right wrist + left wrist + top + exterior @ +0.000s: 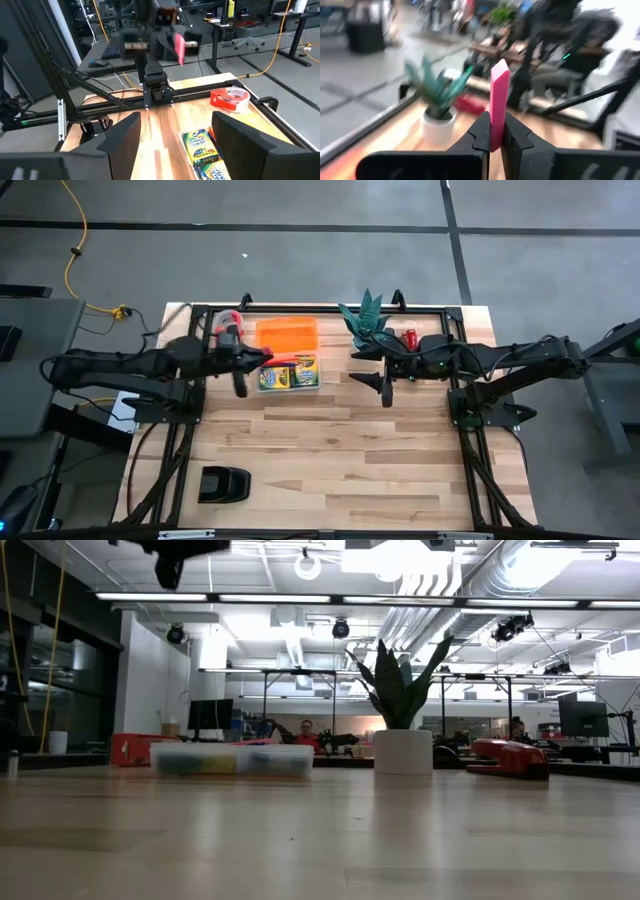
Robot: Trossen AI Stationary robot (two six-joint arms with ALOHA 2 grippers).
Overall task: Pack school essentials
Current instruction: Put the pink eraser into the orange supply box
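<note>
The left gripper point(490, 142) is pinching the pink eraser point(498, 102) above the clear box point(288, 376); lowering it in looks next, while the right gripper point(385, 387), fingers wide, is waiting beside the plant point(367, 320).

So it's a light wood plank table point(330, 450) with a clear bin point(289, 376) near the back edge, and an orange lid point(287, 333) lies flat just behind it. There's a potted plant point(366, 320) and a red stapler back there, a red tape dispenser point(226, 322) at the back left, and a squat black thing point(223, 484) alone near the front left.
</note>
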